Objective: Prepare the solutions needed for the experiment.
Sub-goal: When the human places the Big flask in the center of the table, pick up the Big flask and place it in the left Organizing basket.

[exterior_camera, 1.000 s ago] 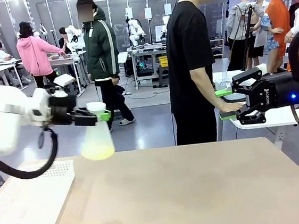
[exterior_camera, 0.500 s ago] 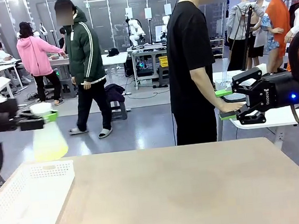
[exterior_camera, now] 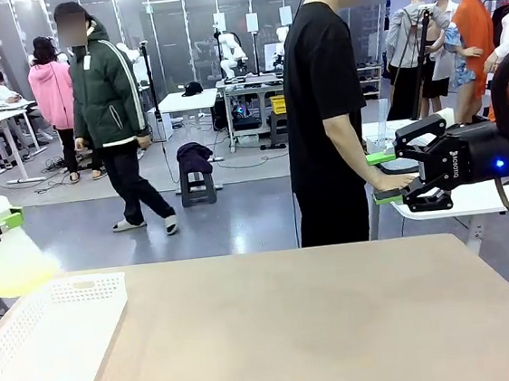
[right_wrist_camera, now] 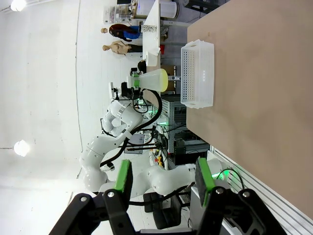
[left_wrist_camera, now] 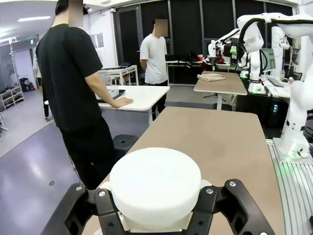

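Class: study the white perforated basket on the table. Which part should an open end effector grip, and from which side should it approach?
Grip the basket's rim wall from above, one finger inside and one outside. The basket is wide and shallow, too broad to span, but its thin upright walls stand open at the top. The near long edge facing the robot looks easiest. The right end effector is open and holds nothing.

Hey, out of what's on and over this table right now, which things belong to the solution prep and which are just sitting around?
Part of the job:
- conical flask with pale yellow solution, held by its neck in the shut left gripper

Just lying about:
- white perforated basket on the table's left side
- right gripper, open, holding nothing
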You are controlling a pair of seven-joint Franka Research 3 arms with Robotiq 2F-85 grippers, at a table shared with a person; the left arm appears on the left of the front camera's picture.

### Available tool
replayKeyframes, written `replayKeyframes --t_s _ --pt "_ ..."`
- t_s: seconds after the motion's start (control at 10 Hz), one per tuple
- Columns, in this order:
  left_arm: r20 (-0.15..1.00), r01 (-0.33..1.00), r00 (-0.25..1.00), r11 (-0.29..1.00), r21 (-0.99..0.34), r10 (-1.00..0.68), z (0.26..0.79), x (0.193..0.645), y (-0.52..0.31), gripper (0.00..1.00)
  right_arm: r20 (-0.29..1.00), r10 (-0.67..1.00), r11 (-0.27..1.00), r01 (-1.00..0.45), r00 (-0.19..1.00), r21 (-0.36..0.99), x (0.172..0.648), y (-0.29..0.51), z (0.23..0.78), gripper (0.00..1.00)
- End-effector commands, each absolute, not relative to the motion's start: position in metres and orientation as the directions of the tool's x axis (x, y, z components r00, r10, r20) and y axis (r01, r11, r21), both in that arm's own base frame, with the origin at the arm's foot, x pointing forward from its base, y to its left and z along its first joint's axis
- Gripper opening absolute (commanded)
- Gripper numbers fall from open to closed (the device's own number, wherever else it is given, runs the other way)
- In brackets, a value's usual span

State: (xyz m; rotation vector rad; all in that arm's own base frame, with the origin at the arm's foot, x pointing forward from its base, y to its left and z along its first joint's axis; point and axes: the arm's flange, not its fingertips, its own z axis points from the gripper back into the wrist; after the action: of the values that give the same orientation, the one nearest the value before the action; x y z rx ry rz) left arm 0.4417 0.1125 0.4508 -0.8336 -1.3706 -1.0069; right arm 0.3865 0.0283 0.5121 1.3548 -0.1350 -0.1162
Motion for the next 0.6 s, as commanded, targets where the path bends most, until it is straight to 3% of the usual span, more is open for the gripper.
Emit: replayKeyframes --t_s 0.0,0.5 --pt "0.994 0.927 -0.065 0.363 0.094 -0.090 0.4576 0.4455 0.1048 0.00 0.034 -0.159 0.204 -0.001 0.987 0.979 0.3864 0.0279 0.5125 0.66" --pt "0.994 0.927 -0.065 0.363 0.094 -0.090 0.4576 0.4455 0.1048 0.00 0.034 -0.159 0.204 -0.001 0.987 0.979 0.3864 0.0279 0.5125 0.66"
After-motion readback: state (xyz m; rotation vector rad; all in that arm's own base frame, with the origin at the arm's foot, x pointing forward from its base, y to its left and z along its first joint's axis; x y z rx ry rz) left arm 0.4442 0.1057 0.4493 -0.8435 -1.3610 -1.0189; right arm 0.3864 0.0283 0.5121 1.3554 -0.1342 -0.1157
